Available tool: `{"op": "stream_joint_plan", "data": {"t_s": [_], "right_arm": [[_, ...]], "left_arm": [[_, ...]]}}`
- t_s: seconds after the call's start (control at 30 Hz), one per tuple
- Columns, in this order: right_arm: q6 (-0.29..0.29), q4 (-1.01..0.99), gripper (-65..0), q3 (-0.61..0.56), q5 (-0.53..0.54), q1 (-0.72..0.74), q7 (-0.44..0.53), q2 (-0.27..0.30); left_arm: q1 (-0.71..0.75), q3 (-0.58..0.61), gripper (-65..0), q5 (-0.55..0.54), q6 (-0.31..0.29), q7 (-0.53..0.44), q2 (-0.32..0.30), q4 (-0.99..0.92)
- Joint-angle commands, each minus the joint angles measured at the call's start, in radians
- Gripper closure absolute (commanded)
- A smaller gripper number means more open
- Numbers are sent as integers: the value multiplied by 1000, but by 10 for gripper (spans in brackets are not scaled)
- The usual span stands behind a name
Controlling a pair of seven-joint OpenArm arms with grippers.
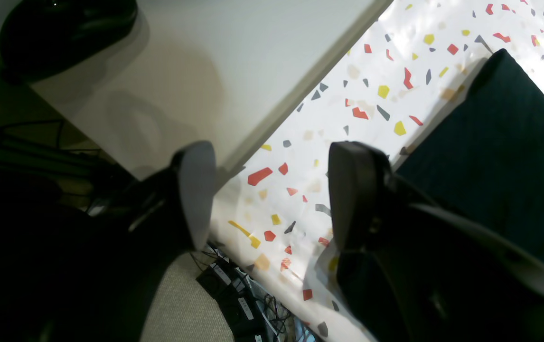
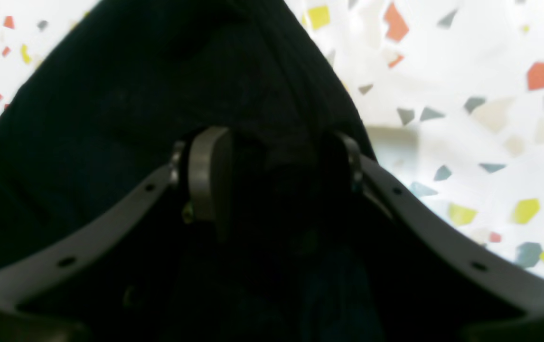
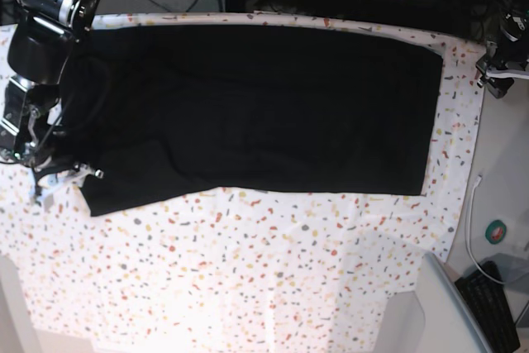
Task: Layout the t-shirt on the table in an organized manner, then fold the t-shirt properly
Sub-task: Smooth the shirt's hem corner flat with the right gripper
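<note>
The black t-shirt (image 3: 264, 105) lies spread flat along the far side of the table (image 3: 248, 279), with a sleeve end reaching toward the left front. My right gripper (image 3: 59, 174) is down at that left corner. In the right wrist view its fingers (image 2: 208, 175) stand apart over dark fabric of the t-shirt (image 2: 110, 109), which fills the gap between them; the right gripper (image 2: 276, 166) is open. The left gripper (image 1: 274, 156) hangs open and empty above the speckled table (image 1: 371, 95) edge, beside the t-shirt (image 1: 504, 142). In the base view the left arm (image 3: 504, 64) sits at the right edge.
A plain white desk (image 1: 205, 71) adjoins the table and carries a dark rounded object (image 1: 63, 28). A black keyboard (image 3: 489, 303) and a white cable (image 3: 473, 221) lie at the right front. Cables and boxes (image 1: 234, 294) sit on the floor below the edge.
</note>
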Motion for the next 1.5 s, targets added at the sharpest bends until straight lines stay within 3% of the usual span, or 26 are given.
{"op": "stream_joint_plan", "data": {"t_s": [0.0, 0.07, 0.2, 0.3, 0.57, 0.73, 0.83, 1.0, 1.27, 1.37, 1.47], "right_arm": [[4, 13, -276, 2, 9, 29, 16, 10], [4, 13, -240, 2, 9, 29, 16, 7], [7, 19, 0, 11, 12, 29, 14, 5], [7, 97, 0, 12, 14, 7, -10, -5], [7, 491, 0, 3, 14, -110, -221, -146], [9, 643, 0, 3, 14, -208, -250, -234], [9, 669, 0, 3, 29, -249, -250, -243], [6, 665, 0, 2, 181, -317, -251, -242], [6, 559, 0, -69, 192, -318, -257, -242], [6, 570, 0, -72, 199, -318, -323, -242], [6, 625, -152, -69, 279, -329, -366, -240]], "left_arm": [[1, -5, -352, -6, -5, -24, -15, 14], [4, -5, -352, -6, -5, -24, -15, 14], [7, -7, -352, -6, -5, -24, -15, 14], [7, -7, -352, -6, -5, -24, -15, 14], [0, -7, -352, -6, -3, -24, -13, 14], [-2, -7, -352, -6, -3, -24, -13, 14], [-2, -7, -352, -6, -3, -24, -13, 14], [-2, -5, -352, -6, -3, -24, -13, 14], [-13, 1, -352, -5, -2, -23, -13, 14], [-17, -1, -352, -5, -2, -23, -15, 14], [-17, -4, -352, -5, -2, -23, -15, 14]]}}
